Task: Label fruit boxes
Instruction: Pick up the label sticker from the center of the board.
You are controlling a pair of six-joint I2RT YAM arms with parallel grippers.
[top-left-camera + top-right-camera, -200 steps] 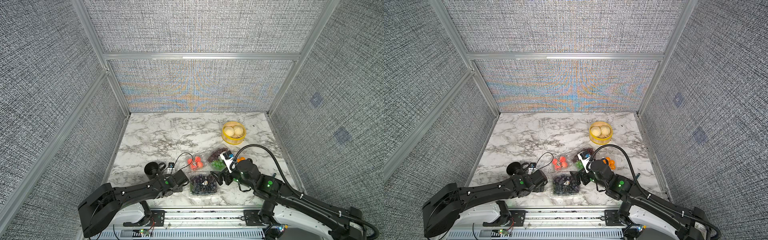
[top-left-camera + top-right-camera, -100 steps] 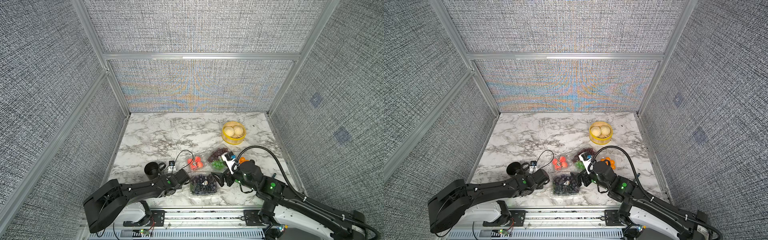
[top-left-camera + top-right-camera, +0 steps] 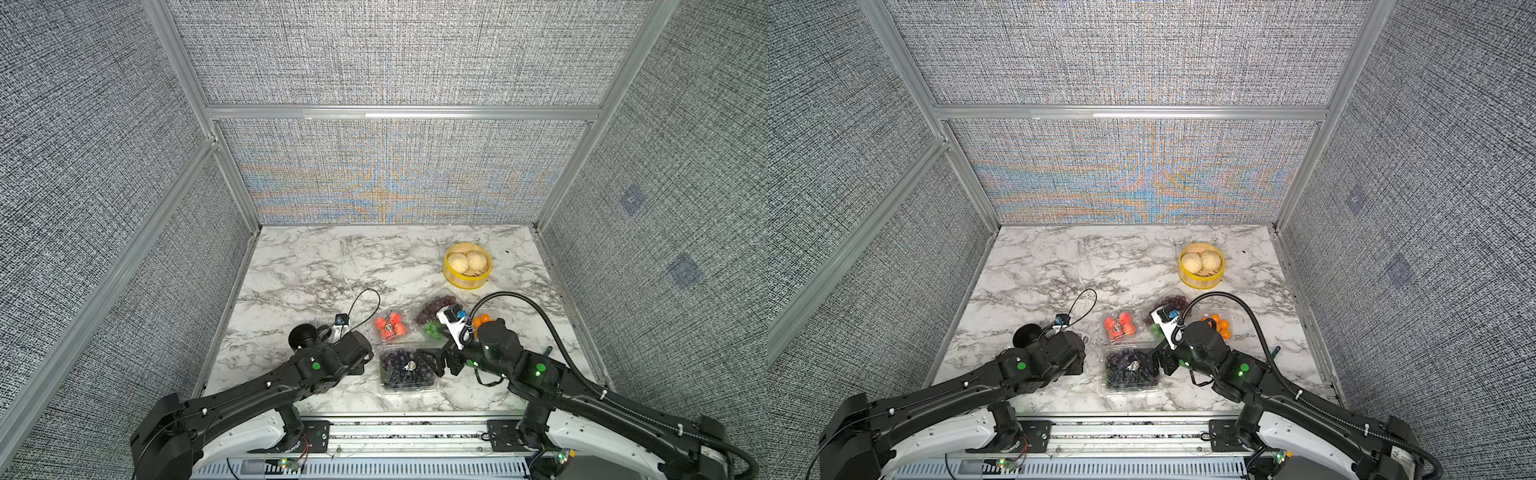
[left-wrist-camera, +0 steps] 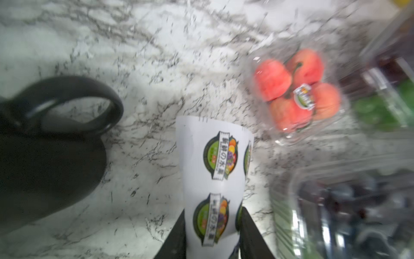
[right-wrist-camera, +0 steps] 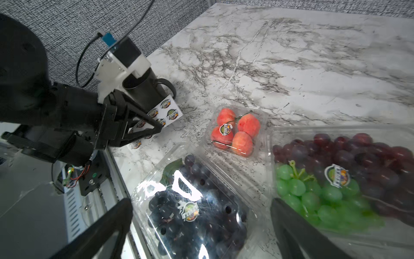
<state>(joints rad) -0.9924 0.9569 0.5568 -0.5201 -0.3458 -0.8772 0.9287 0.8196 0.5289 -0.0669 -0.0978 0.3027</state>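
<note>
Four clear fruit boxes sit near the table's front: red fruit (image 3: 390, 326), purple-and-green grapes (image 3: 434, 316), orange fruit (image 3: 482, 321) and the larger dark grapes (image 3: 405, 370). Round labels show on the red-fruit (image 5: 225, 129), mixed-grape (image 5: 337, 175) and dark-grape (image 5: 190, 211) lids. My left gripper (image 4: 212, 224) is shut on the white sticker sheet (image 4: 215, 161), which bows between its jaws just left of the boxes. My right gripper (image 5: 200, 201) stands open, its fingers well above the dark-grape box's right end (image 3: 1148, 359).
A black mug (image 3: 302, 336) stands just left of the left gripper, its handle (image 4: 74, 105) close to the sheet. A yellow steamer basket (image 3: 451, 278) with pale buns sits at the back right. The table's front edge and rail (image 3: 399, 419) run just in front of the dark-grape box.
My left jaws have narrowed onto the sticker sheet. Both arms have shifted only slightly; the boxes have not moved.
</note>
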